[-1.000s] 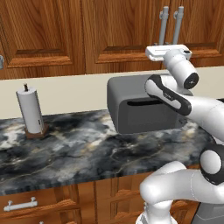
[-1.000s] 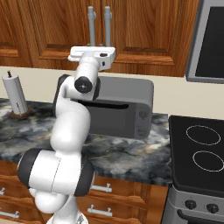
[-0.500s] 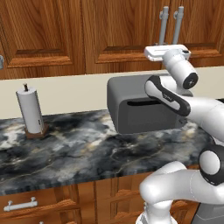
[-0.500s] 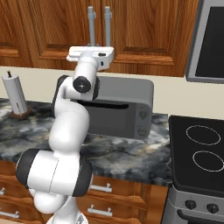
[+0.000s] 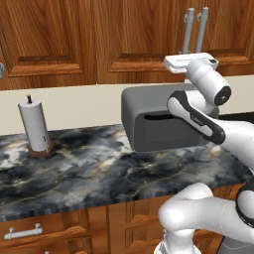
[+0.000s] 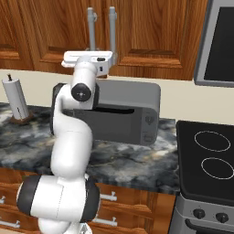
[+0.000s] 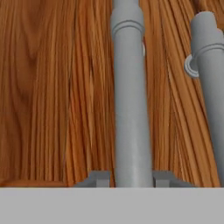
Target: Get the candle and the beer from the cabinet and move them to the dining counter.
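Now gripper (image 7: 130,179) (closed) around cabinet (image 7: 57,87) handle (image 7: 129,96)

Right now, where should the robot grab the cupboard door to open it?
By the lower end of the left grey bar handle on the cabinet, coming straight at the door. The bar is a slim upright rod standing off the wood, so the jaws fit either side. The gripper sits there already, jaws flanking the bar.

Kitchen: wooden cabinet (image 5: 99,39), marbled counter (image 5: 99,163), stove (image 6: 205,160), toaster (image 6: 123,114).
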Motion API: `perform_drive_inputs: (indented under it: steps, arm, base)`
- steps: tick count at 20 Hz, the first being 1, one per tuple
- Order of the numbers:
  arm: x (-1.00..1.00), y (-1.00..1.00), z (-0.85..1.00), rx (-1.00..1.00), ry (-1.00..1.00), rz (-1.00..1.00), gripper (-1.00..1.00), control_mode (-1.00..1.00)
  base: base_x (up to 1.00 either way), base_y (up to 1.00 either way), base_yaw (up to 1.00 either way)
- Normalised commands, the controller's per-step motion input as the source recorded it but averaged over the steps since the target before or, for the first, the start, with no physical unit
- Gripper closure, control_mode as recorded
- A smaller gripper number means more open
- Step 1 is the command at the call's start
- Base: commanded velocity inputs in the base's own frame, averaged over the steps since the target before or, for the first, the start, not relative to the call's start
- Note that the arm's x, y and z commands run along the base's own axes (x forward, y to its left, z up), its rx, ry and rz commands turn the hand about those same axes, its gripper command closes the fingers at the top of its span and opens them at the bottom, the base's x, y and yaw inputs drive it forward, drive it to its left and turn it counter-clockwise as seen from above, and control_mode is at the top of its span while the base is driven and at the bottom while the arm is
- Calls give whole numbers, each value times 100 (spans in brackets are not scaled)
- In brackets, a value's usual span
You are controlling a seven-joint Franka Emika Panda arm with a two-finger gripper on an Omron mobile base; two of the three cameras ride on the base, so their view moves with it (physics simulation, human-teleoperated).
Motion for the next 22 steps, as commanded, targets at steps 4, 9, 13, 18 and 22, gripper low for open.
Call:
perform_drive_inputs:
  steps: [4, 9, 13, 18, 22]
  arm:
    - [-61, 62, 0, 0, 1, 11, 100, -100]
    - [-72, 72, 0, 0, 0, 13, 100, -100]
    - [-80, 74, 0, 0, 0, 14, 100, -100]
    - [-89, 75, 0, 0, 0, 12, 100, -100]
    - [-67, 80, 0, 0, 0, 16, 100, -100]
  base:
    - [0, 0, 0]
    - [0, 0, 0]
    - [0, 0, 0]
    - [0, 0, 0]
    - [0, 0, 0]
